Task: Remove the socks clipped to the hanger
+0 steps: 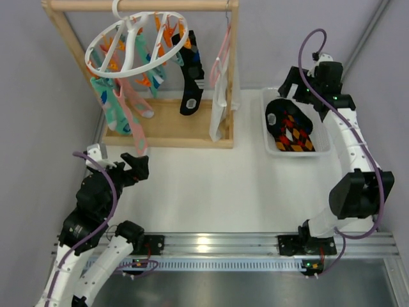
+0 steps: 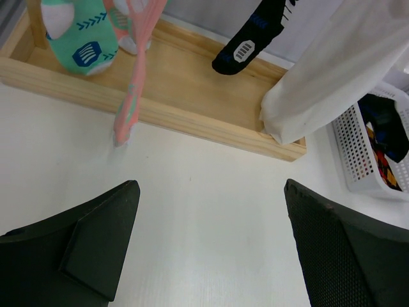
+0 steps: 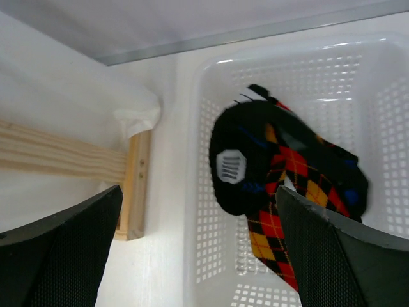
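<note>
mint, salmon and black socks (image 1: 105,102) not yet off the hanger (image 1: 132,48)

right claw (image 3: 204,256) gapes wide and empty; directly beneath it a diamond sock (image 3: 281,185) lies in the white basket (image 3: 204,128). left claw (image 2: 211,243), fully spread and holding nothing, hovers well above the surface (image 2: 211,166). the socks hang limp, ahead of and above it, clipped to the white ring.

hanger (image 1: 134,45): hung from the rack's (image 1: 172,131) top bar, towards its left.
socks (image 1: 108,109): clipped beneath the hanger, above the rack's base.
cloth (image 1: 219,109): hung at the rack's right end.
basket (image 1: 270,131): sat right of the rack, two loose socks (image 1: 291,128) inside.
</note>
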Available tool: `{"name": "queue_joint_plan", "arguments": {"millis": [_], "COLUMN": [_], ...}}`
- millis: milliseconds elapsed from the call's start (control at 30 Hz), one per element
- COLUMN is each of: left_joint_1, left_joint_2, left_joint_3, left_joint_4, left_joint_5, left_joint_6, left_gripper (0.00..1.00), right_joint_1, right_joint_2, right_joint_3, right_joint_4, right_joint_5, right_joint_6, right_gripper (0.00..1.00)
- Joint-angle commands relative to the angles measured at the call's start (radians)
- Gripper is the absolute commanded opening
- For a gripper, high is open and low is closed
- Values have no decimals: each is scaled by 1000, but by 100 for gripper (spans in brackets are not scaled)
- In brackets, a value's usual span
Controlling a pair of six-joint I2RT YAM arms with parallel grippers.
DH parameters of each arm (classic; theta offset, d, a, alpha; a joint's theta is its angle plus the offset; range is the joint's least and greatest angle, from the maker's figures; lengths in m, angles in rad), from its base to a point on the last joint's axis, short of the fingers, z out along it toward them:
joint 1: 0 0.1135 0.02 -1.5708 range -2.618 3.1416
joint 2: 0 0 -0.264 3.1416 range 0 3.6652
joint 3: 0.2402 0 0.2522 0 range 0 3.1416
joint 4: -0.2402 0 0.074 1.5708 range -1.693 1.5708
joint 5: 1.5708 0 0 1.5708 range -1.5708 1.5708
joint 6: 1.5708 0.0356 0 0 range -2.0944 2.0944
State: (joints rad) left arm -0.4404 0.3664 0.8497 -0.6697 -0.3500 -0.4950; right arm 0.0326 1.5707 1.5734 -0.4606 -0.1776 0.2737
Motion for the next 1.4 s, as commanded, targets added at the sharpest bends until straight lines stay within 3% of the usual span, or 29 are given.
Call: {"name": "queue_joint_plan", "arguments": {"millis": [0, 100, 200, 267, 300, 367, 400, 467, 500, 533, 633, 667, 700, 767, 833, 967, 1067, 1167, 1367], "left_joint_1": [-1, -1, -1, -1, 0, -1, -1, -1, -1, 0, -1, -1, -1, -1, -1, -1, -1, 2, 2], "left_joint_2": [-24, -60, -78, -73, -70, -67, -67, -73, -76, -81, -101, -110, -115, -133, -141, -161, -167, -164, -162], "left_joint_3": [-3, -9, 5, 46, 63, 86, 95, 98, 98, 97, 80, 72, 63, 23, 11, 9, 6, 5, 2], "left_joint_4": [2, 2, 1, -19, -30, -41, -39, -41, -41, -41, -39, -38, -37, -36, -36, -36, -36, -36, -37], "left_joint_5": [-43, -63, -81, -105, -125, -167, -203, -230, -250, -254, -293, -303, -311, -333, -346, -369, -374, -366, -359], "left_joint_6": [15, 6, 30, 55, 76, 104, 131, 153, 156, 153, 130, 122, 107, 82, 95, 85, 81, 85, 90], "left_gripper": [98, 98, 98, 98, 98, 98, 98, 98, 98, 98, 98, 98, 98, 98, 98, 98, 98, 98, 98], "right_joint_1": [29, 159, 323, 374, 374, 368, 368, 375, 389, 415, 605, 722, 778, 913, 966, 1044, 1067, 1075, 1080], "right_joint_2": [-95, -226, -369, -441, -505, -587, -603, -589, -568, -543, -453, -407, -379, -269, -177, 145, 358, 513, 670], "right_joint_3": [24, -112, -311, -435, -572, -720, -845, -941, -978, -978, -894, -865, -805, -713, -644, -402, -94, 84, 233], "right_joint_4": [8, 65, 178, 279, 416, 624, 833, 1032, 1174, 1203, 1086, 1042, 1009, 955, 938, 846, 728, 672, 668], "right_joint_5": [204, 382, 422, 299, 144, 5, -117, -230, -293, -305, -185, -113, 55, 191, 317, 368, 369, 354, 303], "right_joint_6": [4, -40, -39, 64, 121, 228, 267, 436, 471, 476, 313, 261, 215, 135, 119, 95, 52, 25, 12], "right_gripper": [99, 99, 100, 99, 99, 99, 99, 99, 99, 100, 99, 99, 99, 99, 99, 99, 99, 96, 90]}}
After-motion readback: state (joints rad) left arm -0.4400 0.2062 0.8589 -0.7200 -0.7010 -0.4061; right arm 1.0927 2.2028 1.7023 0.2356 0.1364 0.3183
